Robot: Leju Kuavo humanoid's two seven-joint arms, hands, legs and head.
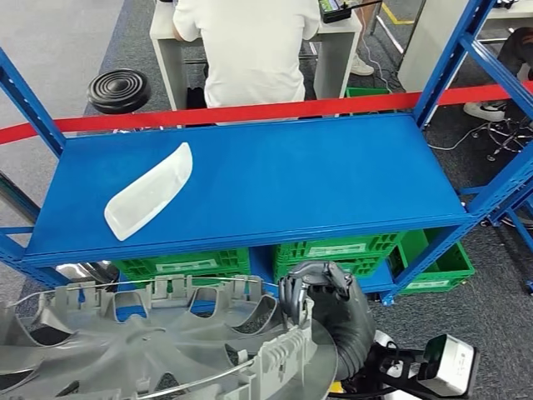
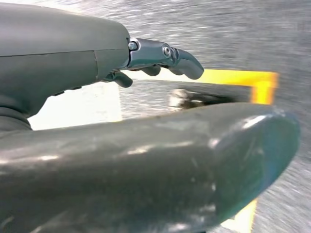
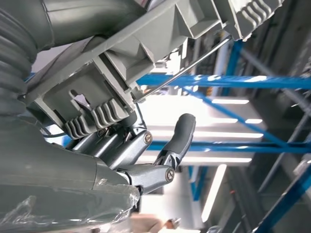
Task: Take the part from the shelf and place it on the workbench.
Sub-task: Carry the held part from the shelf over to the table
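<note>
A large grey plastic wheel cover, inner side up with clips around its rim, sits low in the head view in front of the blue shelf. My right hand grips its rim at the right side, fingers curled over the edge. In the right wrist view the dark fingers wrap under the cover's ribbed clips. My left hand hangs over the floor, its dark fingers stretched out and apart from the thick thumb, with nothing between them.
A translucent white curved part lies on the shelf's left half. Green crates sit on the level below. Red tape runs behind the shelf. A person sits at a white desk beyond, beside a black stool.
</note>
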